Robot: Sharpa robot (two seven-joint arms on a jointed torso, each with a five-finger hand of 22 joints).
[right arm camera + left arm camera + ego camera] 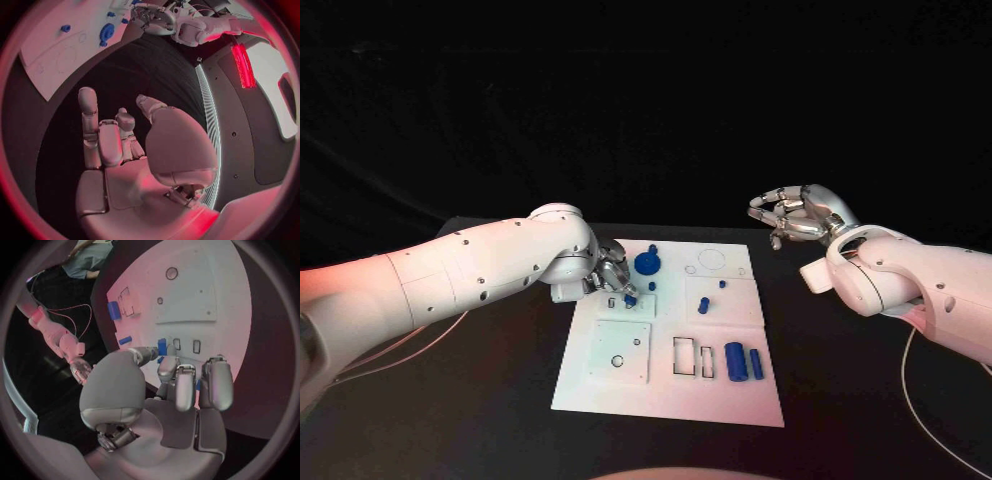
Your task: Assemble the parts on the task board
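Note:
The white task board (625, 385) lies in the middle of the black table. My left hand (607, 277) hovers low over the board's far-left part and pinches a small blue part (162, 346) between thumb and fingers, just beside two small rectangular slots (177, 344). A round blue part (648, 264) stands just right of this hand. Two blue cylinders (734, 360) lie at the board's right side. My right hand (790, 213) is raised beyond the board's far right corner, fingers loosely bent and apart from the thumb, holding nothing.
Small blue pieces (704, 304) sit around the board's centre, and another (691, 268) lies near a round recess (713, 260). A square plate (620, 350) with holes and empty rectangular slots (684, 356) occupy the near half. Bare black table surrounds the board.

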